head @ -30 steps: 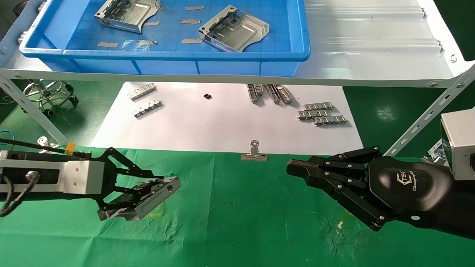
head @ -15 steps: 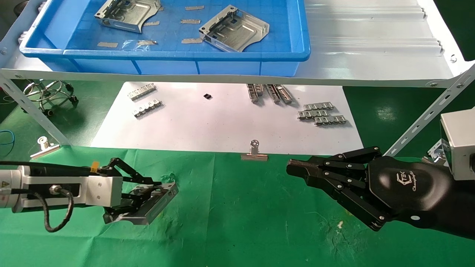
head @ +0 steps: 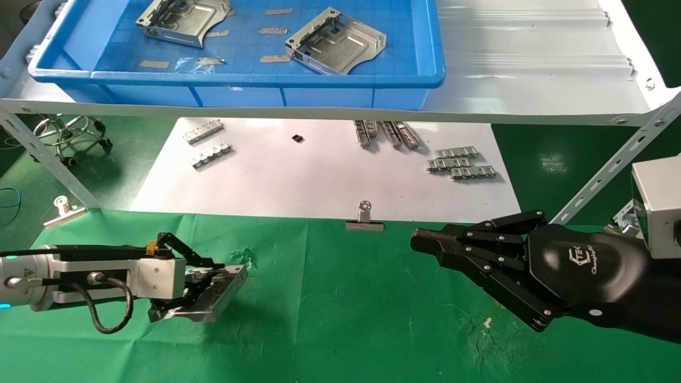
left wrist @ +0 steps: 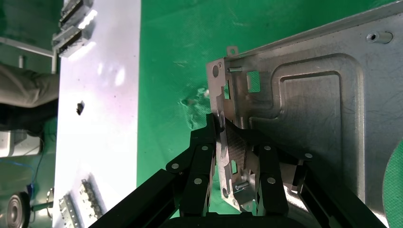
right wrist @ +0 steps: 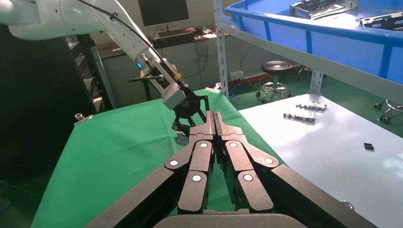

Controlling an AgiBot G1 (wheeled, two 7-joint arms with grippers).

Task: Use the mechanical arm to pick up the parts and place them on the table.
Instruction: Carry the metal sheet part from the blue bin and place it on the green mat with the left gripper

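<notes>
My left gripper (head: 205, 287) is shut on the rim of a silvery sheet-metal part (head: 221, 287), holding it tilted low over the green cloth table (head: 346, 319) at the front left. I cannot tell whether it touches the cloth. In the left wrist view my gripper (left wrist: 221, 130) pinches the part's (left wrist: 313, 109) edge wall. Two more parts (head: 183, 16) (head: 335, 42) lie in the blue bin (head: 239, 80) on the raised shelf. My right gripper (head: 425, 243) is shut and empty, parked above the cloth at the right; it also shows in its own wrist view (right wrist: 214, 116).
The white paper sheet (head: 319, 175) carries ridged metal strips (head: 462, 164) (head: 385, 133) (head: 207, 143) and a small black piece (head: 298, 138). Binder clips sit at the paper's front edge (head: 364, 219) and far left (head: 63, 208). Slanted shelf struts (head: 48, 159) (head: 612, 165) stand on both sides.
My left arm has come down and a little toward the front with the part, which now lies lower and flatter over the cloth. The right arm has not moved.
</notes>
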